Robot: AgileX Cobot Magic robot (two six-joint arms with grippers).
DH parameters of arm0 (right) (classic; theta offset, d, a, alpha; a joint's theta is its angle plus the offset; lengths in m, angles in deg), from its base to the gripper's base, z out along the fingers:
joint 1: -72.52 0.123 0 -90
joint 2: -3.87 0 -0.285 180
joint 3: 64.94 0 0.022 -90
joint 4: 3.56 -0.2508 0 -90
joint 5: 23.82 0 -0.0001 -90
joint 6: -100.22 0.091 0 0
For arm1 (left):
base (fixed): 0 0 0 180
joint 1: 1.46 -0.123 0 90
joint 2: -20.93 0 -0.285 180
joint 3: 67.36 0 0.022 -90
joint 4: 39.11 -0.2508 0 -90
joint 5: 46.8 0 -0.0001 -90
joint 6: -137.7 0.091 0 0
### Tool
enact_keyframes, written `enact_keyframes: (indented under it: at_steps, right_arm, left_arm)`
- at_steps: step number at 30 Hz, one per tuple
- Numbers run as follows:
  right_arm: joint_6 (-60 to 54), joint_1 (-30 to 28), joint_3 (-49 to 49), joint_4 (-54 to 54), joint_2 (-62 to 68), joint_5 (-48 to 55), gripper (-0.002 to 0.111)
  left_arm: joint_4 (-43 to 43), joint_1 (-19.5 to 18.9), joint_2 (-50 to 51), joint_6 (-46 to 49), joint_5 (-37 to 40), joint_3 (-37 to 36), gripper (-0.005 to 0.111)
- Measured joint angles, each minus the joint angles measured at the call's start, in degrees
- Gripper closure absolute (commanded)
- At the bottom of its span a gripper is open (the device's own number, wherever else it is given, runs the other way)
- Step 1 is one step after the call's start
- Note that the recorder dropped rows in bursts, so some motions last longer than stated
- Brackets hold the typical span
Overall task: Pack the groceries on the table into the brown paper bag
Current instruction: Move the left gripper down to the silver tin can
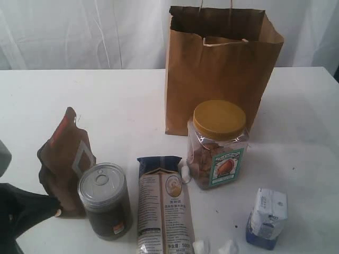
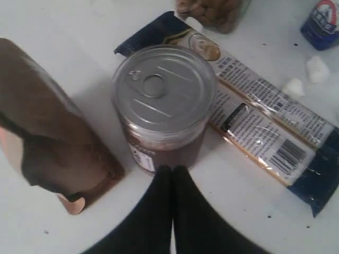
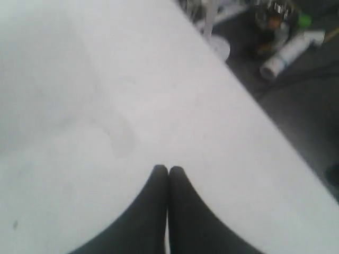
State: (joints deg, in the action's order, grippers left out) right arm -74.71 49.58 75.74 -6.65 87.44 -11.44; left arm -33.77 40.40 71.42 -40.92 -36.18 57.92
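Observation:
The brown paper bag (image 1: 220, 69) stands upright and open at the back of the white table (image 1: 116, 106). In front of it stands the yellow-lidded nut jar (image 1: 218, 144). The noodle packet (image 1: 163, 203) (image 2: 259, 119) lies flat beside the dark pull-tab can (image 1: 106, 200) (image 2: 163, 103). The brown pouch (image 1: 64, 159) (image 2: 47, 143) stands left of the can. The blue-white carton (image 1: 267, 217) (image 2: 322, 20) stands at front right. My left gripper (image 1: 53, 207) (image 2: 171, 169) is shut and empty, its tips well above the table. My right gripper (image 3: 168, 170) is shut over bare table. The yellow grain bottle is out of view.
Small white crumpled bits (image 1: 201, 246) (image 2: 317, 67) lie near the noodle packet's front end. A white curtain (image 1: 79, 32) hangs behind the table. In the right wrist view the table edge (image 3: 254, 106) runs diagonally, with clutter on the dark floor (image 3: 286, 47) beyond.

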Motion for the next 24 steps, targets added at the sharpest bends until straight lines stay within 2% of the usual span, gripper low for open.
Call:
enact_keyframes:
  at_steps: [3,6,8,11,13,14,18,24]
  right_arm:
    - [-3.5,0.4,-0.9,-0.2,1.4,7.9,0.108]
    - [-6.8,1.3,-1.8,-2.4,1.6,13.1,0.108]
    - [-10.0,2.2,-2.0,-4.7,1.6,15.8,0.108]
    - [-16.7,3.9,-2.4,-9.8,1.6,18.2,0.108]
    - [-23.9,5.7,-2.5,-15.5,1.6,19.6,0.108]
    - [-29.1,6.8,-2.5,-19.4,1.6,20.5,0.108]
    - [-46.9,11.0,-2.5,-32.0,1.6,25.8,0.108]
    - [-52.9,13.1,-2.5,-35.5,1.6,26.8,0.108]
  left_arm:
    - [1.0,1.3,0.1,0.0,-1.0,0.0,0.105]
    - [1.2,1.4,0.1,0.0,-1.6,0.0,0.092]
    - [1.2,1.4,0.1,0.2,-1.8,0.0,0.074]
    - [1.2,1.4,0.5,1.3,-2.1,0.0,0.030]
    - [1.2,1.4,1.9,2.4,-4.1,-0.5,0.005]
    - [1.2,1.4,3.1,2.7,-6.3,-1.3,0.001]
    - [1.2,1.4,9.2,3.4,-16.4,-5.6,0.002]
    - [1.2,1.4,11.5,2.7,-23.8,-6.1,0.002]
